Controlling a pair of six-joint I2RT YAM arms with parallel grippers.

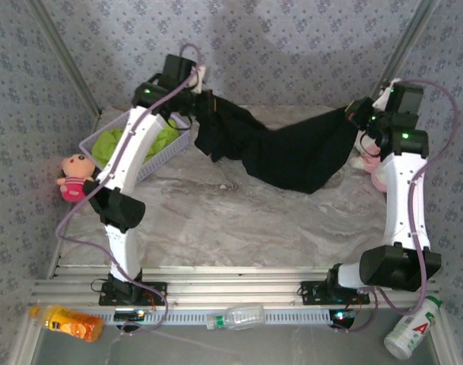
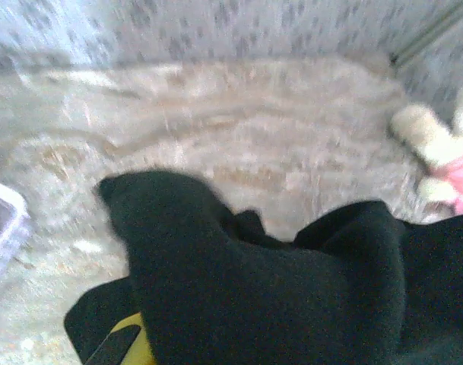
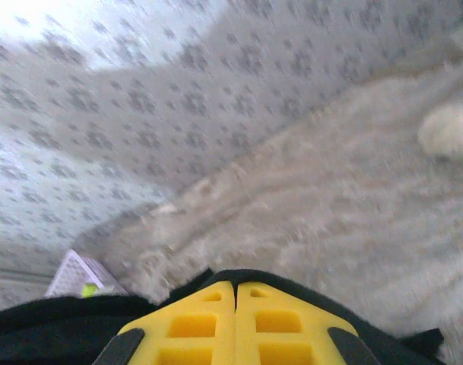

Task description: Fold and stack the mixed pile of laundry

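Black T-shirt [image 1: 292, 156] spans left hand [image 1: 202, 93], right hand [image 3: 236, 300].

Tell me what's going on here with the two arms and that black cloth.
Both arms are handling the black T-shirt. The left gripper and the right gripper are each shut on one end, and it sags between them over the far part of the table. The lime-green T-shirt lies in the lavender basket at the left. Nothing is folded yet.

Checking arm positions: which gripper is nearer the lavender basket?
Left. The left gripper holds the black T-shirt close by the basket; the right gripper holds it across the table.
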